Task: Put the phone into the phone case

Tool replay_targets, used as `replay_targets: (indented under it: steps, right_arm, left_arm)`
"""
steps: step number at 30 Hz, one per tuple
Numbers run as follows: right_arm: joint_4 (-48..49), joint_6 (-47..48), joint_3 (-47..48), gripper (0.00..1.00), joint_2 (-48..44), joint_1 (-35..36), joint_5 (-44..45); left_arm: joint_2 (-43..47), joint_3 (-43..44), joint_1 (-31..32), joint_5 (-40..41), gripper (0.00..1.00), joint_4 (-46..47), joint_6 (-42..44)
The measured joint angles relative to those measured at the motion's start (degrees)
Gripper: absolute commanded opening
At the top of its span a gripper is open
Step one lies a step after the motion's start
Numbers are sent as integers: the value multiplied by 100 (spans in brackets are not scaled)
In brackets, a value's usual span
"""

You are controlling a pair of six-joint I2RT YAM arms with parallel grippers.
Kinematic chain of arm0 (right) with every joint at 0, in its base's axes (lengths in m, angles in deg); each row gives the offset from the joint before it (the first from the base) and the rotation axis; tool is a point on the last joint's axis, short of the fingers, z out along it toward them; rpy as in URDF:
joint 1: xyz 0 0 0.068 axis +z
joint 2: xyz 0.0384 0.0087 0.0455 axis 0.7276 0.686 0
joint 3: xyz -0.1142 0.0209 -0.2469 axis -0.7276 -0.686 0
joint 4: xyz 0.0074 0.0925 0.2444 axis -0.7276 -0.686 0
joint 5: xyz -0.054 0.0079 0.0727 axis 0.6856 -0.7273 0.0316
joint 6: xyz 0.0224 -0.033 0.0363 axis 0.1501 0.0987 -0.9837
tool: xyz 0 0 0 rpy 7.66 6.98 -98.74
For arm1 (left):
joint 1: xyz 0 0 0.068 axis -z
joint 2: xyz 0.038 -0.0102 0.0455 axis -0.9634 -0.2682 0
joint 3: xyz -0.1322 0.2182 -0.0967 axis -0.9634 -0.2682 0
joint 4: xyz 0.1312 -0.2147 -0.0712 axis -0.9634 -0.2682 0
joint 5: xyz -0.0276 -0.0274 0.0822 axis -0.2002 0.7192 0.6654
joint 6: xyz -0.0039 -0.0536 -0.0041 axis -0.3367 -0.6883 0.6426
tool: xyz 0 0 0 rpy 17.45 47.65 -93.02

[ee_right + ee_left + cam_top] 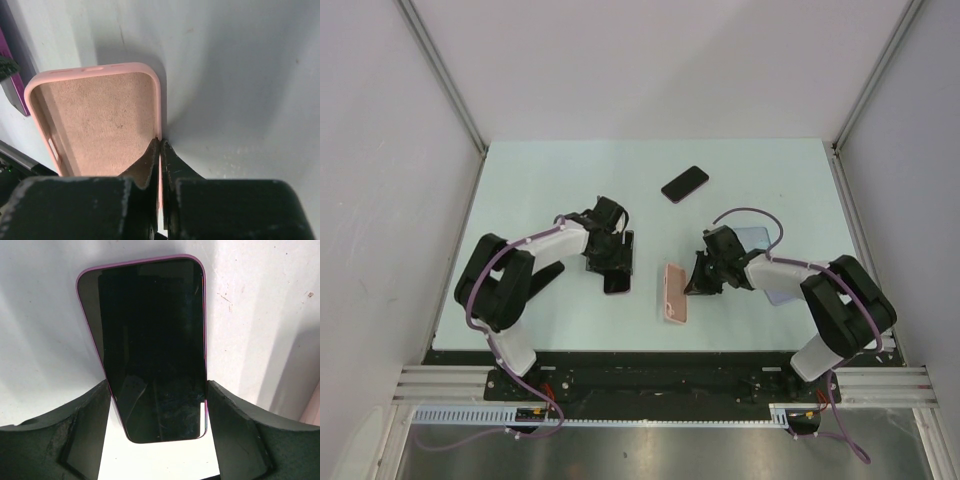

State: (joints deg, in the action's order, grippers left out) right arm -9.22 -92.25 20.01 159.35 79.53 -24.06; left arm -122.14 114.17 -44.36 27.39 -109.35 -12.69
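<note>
A phone (150, 340) with a black screen and a purple rim lies between the two fingers of my left gripper (157, 385). Both pads touch its long edges, so the gripper is shut on it. From above, the phone (616, 284) shows just below the left gripper (617, 262), left of centre. The phone case (674, 293) is pink, lying hollow side up to the right of the phone. My right gripper (160, 142) is shut on the right side wall of the case (100, 120), one finger inside and one outside. From above, the right gripper (698, 280) sits at the case's right edge.
A second dark phone (685, 184) lies farther back near the middle of the table. A pale blue flat thing (765, 245) lies partly under the right arm. Grey walls and metal posts close in the table on the left, right and back.
</note>
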Motion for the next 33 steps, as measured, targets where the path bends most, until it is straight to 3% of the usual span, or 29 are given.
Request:
replay_targets:
  steps: [6, 12, 18, 28, 33]
  right_arm:
    - [52, -216, 374, 7, 365, 9, 122]
    - [72, -372, 645, 23, 584, 79, 264]
    - [92, -531, 678, 31, 581, 131, 304]
    - [-249, -627, 647, 35, 210, 79, 256]
    - [-393, -535, 505, 36, -269, -192, 293]
  left_arm:
    - [105, -149, -20, -103, 61, 66, -46]
    - [247, -299, -26, -214, 61, 105, -90]
    - [433, -358, -26, -348, 61, 120, -90]
    - [651, -354, 234, -439, 60, 127, -101]
    - [658, -350, 455, -457, 54, 131, -166]
